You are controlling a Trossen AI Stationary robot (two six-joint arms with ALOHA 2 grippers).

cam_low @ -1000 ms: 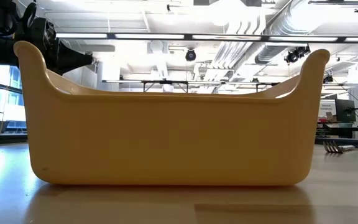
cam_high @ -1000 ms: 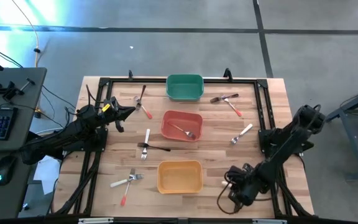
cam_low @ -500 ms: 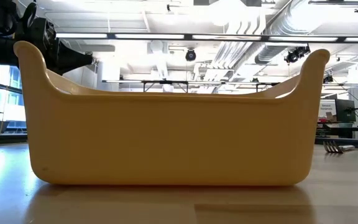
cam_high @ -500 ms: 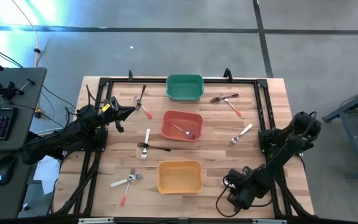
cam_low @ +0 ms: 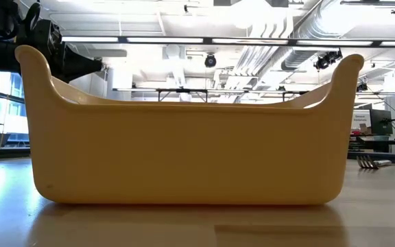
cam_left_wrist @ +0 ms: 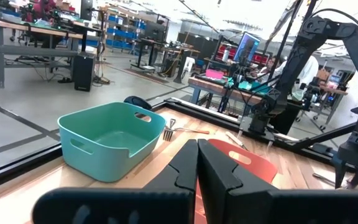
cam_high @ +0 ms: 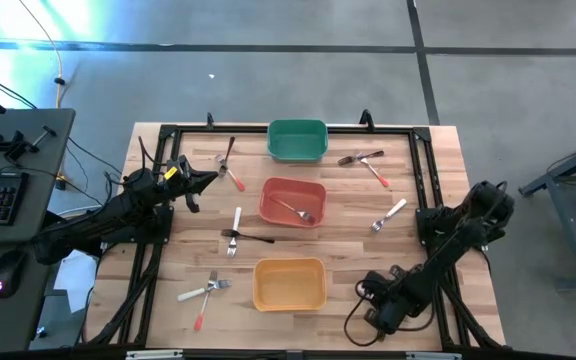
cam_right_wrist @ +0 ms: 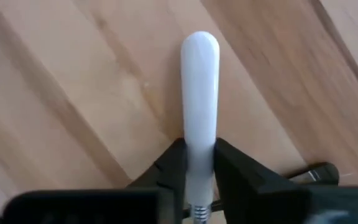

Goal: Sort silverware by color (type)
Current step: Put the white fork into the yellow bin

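Observation:
My right gripper (cam_right_wrist: 199,152) is low over the table's near right corner (cam_high: 373,303), shut on a white-handled utensil (cam_right_wrist: 199,87) that lies on the wood. My left gripper (cam_left_wrist: 197,149) is shut on nothing and hovers at the table's left side (cam_high: 206,179). Other silverware lies scattered on the table: pieces at the far left (cam_high: 230,160), at the far right (cam_high: 364,159), right of centre (cam_high: 389,215), in the middle (cam_high: 236,235) and at the near left (cam_high: 205,292). One fork (cam_high: 296,210) lies in the red bin. My right gripper pinches the white handle between its two fingers at the handle's end nearest the silver neck (cam_right_wrist: 199,144). The fingers come from above, one on each long side. The handle's rounded free end (cam_right_wrist: 199,43) reaches out past the fingertips, and the handle lies flat on the table.
A green bin (cam_high: 297,140), a red bin (cam_high: 292,200) and a yellow bin (cam_high: 289,283) stand in a row down the table's middle. The yellow bin (cam_low: 184,144) fills the low view, with fork tines (cam_low: 369,162) beside it. A black frame runs along the table's edges.
My right arm has shifted a little toward the table's near left and settled lower over the white-handled utensil. My left arm has kept still.

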